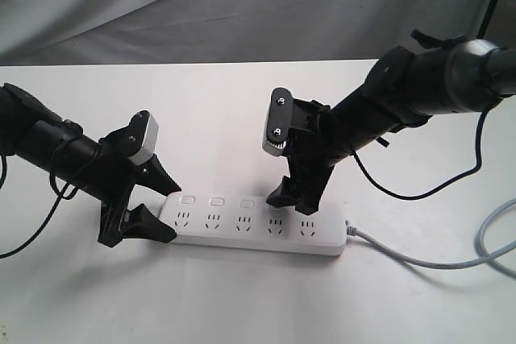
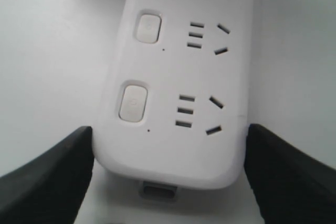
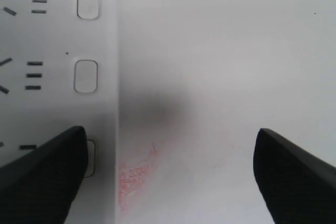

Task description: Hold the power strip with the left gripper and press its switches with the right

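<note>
The white power strip [image 1: 250,235] lies flat on the table, its row of switches [image 1: 216,201] along the far edge. My left gripper [image 1: 171,211] straddles the strip's left end, and in the left wrist view [image 2: 170,156] both black jaws touch the strip's long sides [image 2: 178,150], next to the end switch [image 2: 133,102]. My right gripper [image 1: 294,201] stands open and points down at the strip's right part. In the right wrist view [image 3: 170,145] one finger [image 3: 47,177] covers part of a switch [image 3: 92,158]; the other hangs over bare table. Two more switches [image 3: 85,76] show free.
The strip's grey cable [image 1: 419,259] runs off its right end across the table. A faint red smear [image 3: 134,174] marks the table beside the strip. A grey cloth [image 1: 201,6] hangs behind the table. Black cables [image 1: 476,151] dangle from the right arm.
</note>
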`<act>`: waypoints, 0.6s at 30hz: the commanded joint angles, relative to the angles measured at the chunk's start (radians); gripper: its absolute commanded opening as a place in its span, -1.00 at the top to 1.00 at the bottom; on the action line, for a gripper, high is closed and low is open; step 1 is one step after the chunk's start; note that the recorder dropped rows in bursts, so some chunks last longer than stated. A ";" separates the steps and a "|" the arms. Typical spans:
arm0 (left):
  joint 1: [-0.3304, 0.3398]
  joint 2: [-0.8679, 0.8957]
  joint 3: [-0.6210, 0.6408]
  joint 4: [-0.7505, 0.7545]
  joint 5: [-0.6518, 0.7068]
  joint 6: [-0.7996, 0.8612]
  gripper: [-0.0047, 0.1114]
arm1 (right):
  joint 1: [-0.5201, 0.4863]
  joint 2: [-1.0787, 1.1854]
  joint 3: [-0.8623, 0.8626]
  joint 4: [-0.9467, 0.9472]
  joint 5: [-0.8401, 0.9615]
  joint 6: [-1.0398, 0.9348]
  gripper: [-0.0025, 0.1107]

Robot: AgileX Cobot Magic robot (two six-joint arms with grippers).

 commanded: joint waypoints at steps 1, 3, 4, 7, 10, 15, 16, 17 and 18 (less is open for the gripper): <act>-0.007 0.026 0.005 0.033 -0.054 -0.002 -0.04 | -0.001 0.019 0.005 -0.047 0.021 -0.012 -0.44; -0.007 0.026 0.005 0.033 -0.054 -0.002 -0.04 | -0.001 0.037 0.005 -0.054 0.019 -0.018 -0.44; -0.007 0.026 0.005 0.033 -0.054 -0.002 -0.04 | -0.001 0.049 0.005 -0.069 0.015 -0.018 -0.44; -0.007 0.026 0.005 0.033 -0.054 -0.002 -0.04 | -0.001 0.063 0.005 -0.102 -0.010 0.001 -0.44; -0.007 0.026 0.005 0.033 -0.054 -0.002 -0.04 | -0.001 0.048 0.005 -0.115 -0.009 0.019 -0.44; -0.007 0.026 0.005 0.033 -0.054 -0.002 -0.04 | -0.001 0.011 0.005 -0.107 0.017 0.028 -0.44; -0.007 0.026 0.005 0.033 -0.054 -0.002 -0.04 | -0.001 -0.001 0.005 -0.095 0.019 0.028 -0.44; -0.007 0.026 0.005 0.033 -0.054 -0.002 -0.04 | -0.001 -0.012 0.005 -0.086 0.019 0.028 -0.44; -0.007 0.026 0.005 0.033 -0.054 -0.002 -0.04 | -0.001 -0.022 0.005 -0.078 0.027 0.028 -0.44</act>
